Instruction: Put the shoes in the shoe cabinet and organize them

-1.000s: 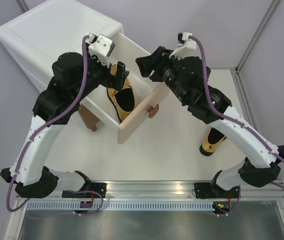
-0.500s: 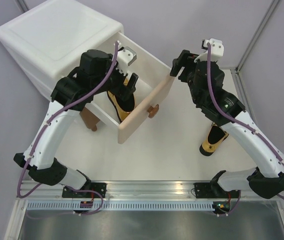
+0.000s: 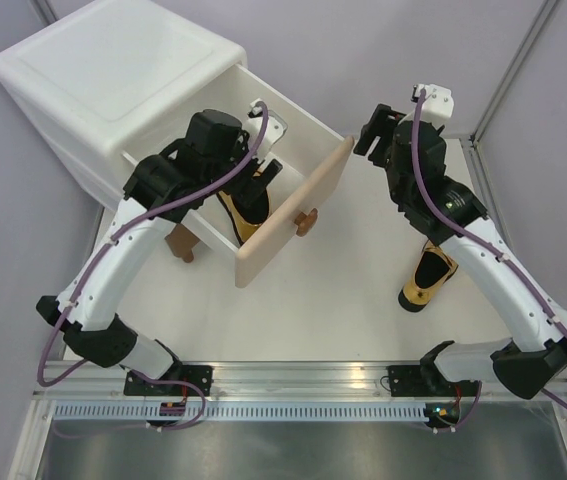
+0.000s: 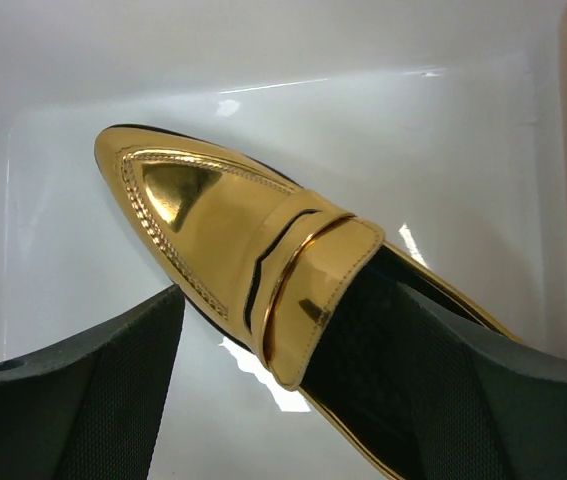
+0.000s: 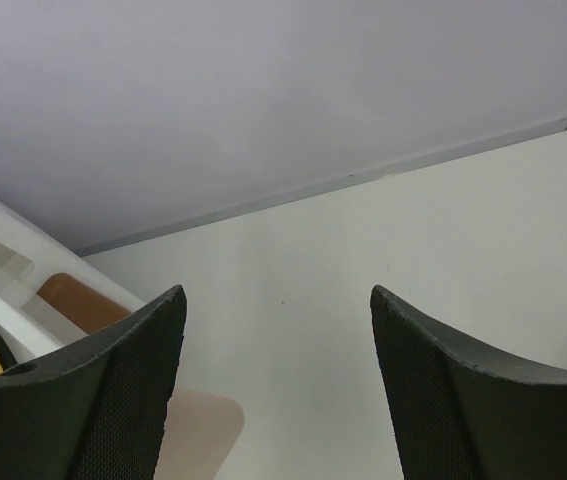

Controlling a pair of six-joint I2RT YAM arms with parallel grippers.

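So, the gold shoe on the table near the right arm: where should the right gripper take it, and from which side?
The gold shoe seems to rest sole down, opening up, narrow across its middle. So probably grip there, one finger on each long side at the rim of the opening, coming down from above. The right gripper, open, would have to turn toward it first.

The white table [image 3: 333,300] fills the middle of the top view. A metal rail [image 3: 303,378] runs along its lower edge, carrying the left arm base [image 3: 158,382] and the right arm base [image 3: 433,378]. At the upper left the white shoe cabinet [image 3: 113,70] stands on the table, its beige drawer [image 3: 293,215] pulled out toward the centre of the frame. A gold loafer [image 3: 425,282] lies on the bare surface right of centre, well apart from the cabinet and partly hidden under an arm.
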